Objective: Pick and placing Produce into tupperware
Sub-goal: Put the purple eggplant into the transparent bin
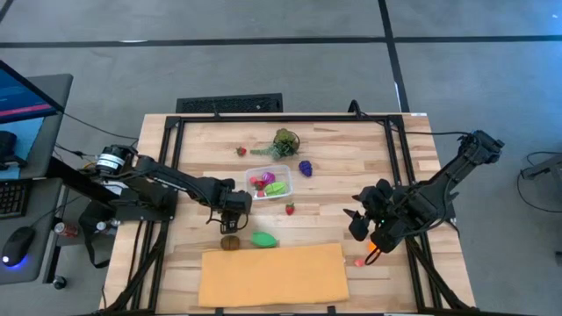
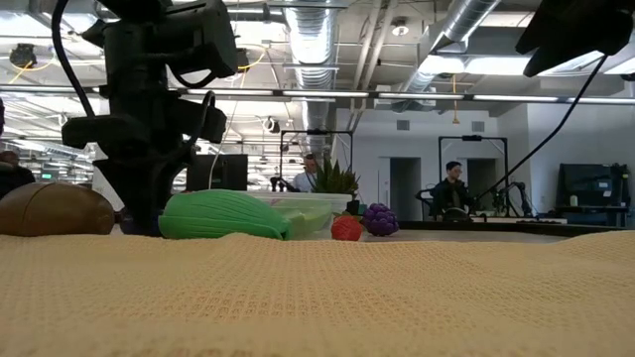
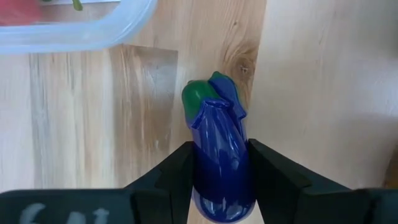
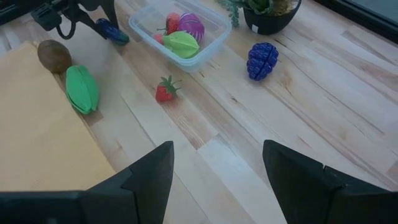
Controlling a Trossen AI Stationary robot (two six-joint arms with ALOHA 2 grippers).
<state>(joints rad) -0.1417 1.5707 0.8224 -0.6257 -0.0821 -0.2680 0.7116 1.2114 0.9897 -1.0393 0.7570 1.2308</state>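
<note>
The left gripper (image 3: pixel 221 180) pinches a blue eggplant (image 3: pixel 219 155) between its jaws, the green cap poking out past the fingertips, and the clear tupperware (image 3: pixel 74 28) lies just beyond, already holding a few pieces. The right gripper (image 4: pixel 217 168) hangs with jaws spread and empty; ahead of them lie a strawberry (image 4: pixel 165 90), purple grapes (image 4: pixel 262 60) and a green piece (image 4: pixel 82 89) beside the tan sheet (image 4: pixel 37 137).
</note>
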